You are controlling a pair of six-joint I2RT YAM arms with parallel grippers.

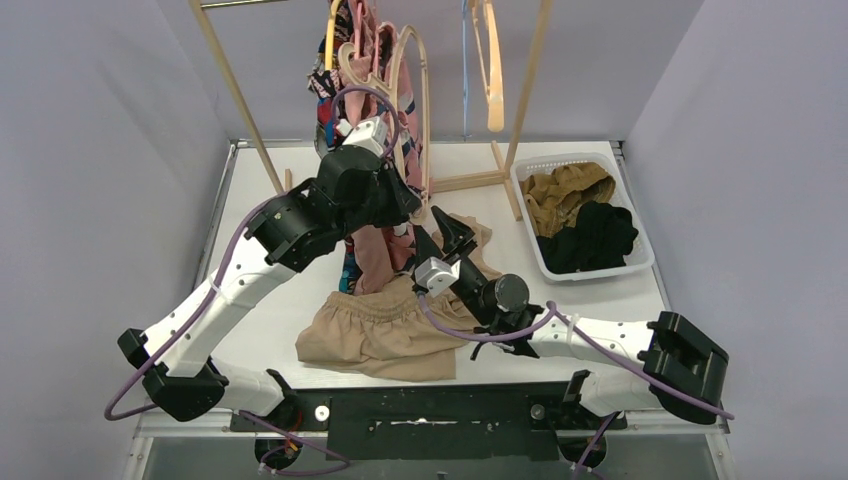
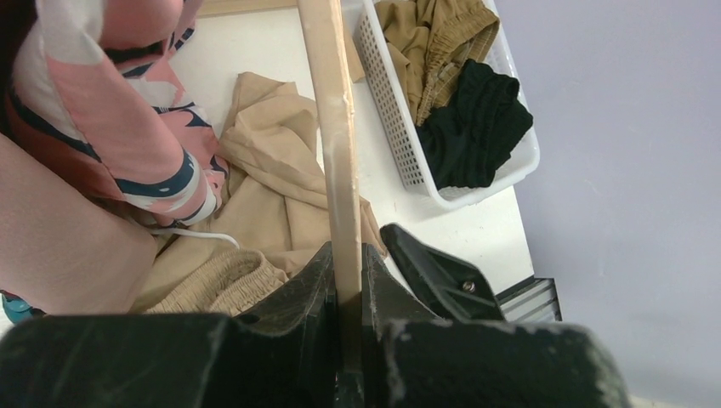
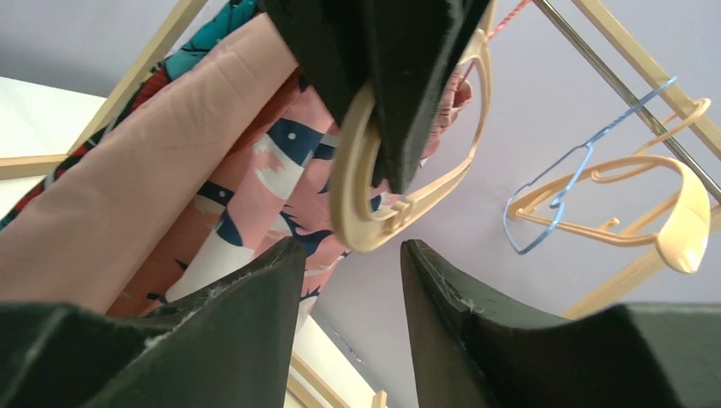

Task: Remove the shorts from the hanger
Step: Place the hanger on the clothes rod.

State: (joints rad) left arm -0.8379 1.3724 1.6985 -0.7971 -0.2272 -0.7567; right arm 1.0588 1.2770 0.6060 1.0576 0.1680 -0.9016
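Note:
Pink floral-print shorts (image 2: 127, 119) and plain dusty pink shorts (image 3: 127, 212) hang from pink hangers on the rack. Comic-print shorts (image 1: 325, 100) hang behind them. My left gripper (image 2: 347, 263) is shut on a cream hanger's bar (image 2: 332, 127). From below, my right gripper (image 3: 350, 251) points up at the hanger's curved end (image 3: 353, 212). It is open, with nothing between its fingers. In the top view the right gripper (image 1: 450, 228) sits just right of the hanging shorts. Beige shorts (image 1: 380, 335) lie crumpled on the table.
A white basket (image 1: 620, 270) at the right holds mustard-brown shorts (image 1: 565, 190) and black shorts (image 1: 590, 240). An empty cream hanger (image 1: 492, 70) and a blue hanger (image 3: 553, 204) hang on the wooden rack (image 1: 240, 100), whose feet rest on the table's far side.

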